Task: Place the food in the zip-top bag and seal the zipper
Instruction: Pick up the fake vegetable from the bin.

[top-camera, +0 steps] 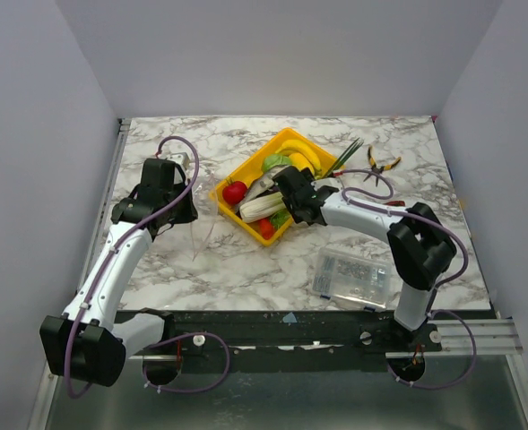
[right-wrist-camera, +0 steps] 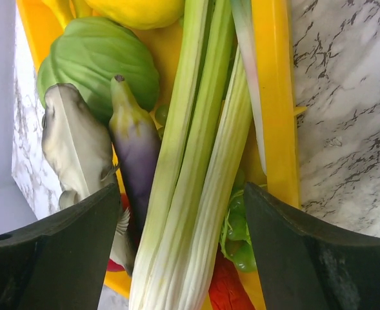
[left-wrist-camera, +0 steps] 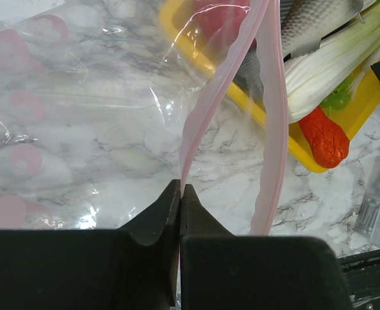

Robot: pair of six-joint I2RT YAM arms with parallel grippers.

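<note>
The yellow tray point(top-camera: 286, 139) holds the food: red tomato point(top-camera: 235, 193), bananas point(top-camera: 301, 159), leek point(top-camera: 262, 206), red pepper point(top-camera: 265, 227). My left gripper point(left-wrist-camera: 181, 188) is shut on the zipper point(left-wrist-camera: 206, 110), the pink strip of the zip-top bag point(left-wrist-camera: 60, 129), which lies left of the tray with its mouth open. In the top view this gripper point(top-camera: 192, 215) is left of the tray. My right gripper point(right-wrist-camera: 183, 258) is open, low over the tray, its fingers either side of the leek point(right-wrist-camera: 196, 194). The grey fish point(right-wrist-camera: 73, 142), a purple eggplant point(right-wrist-camera: 135, 148) and a green leafy piece point(right-wrist-camera: 99, 64) lie beside it.
Yellow-handled pliers point(top-camera: 382, 163) lie at the back right. A rigid clear box of small parts point(top-camera: 351, 273) sits at the front right. The tray's yellow rim point(right-wrist-camera: 277, 116) runs just right of the leek.
</note>
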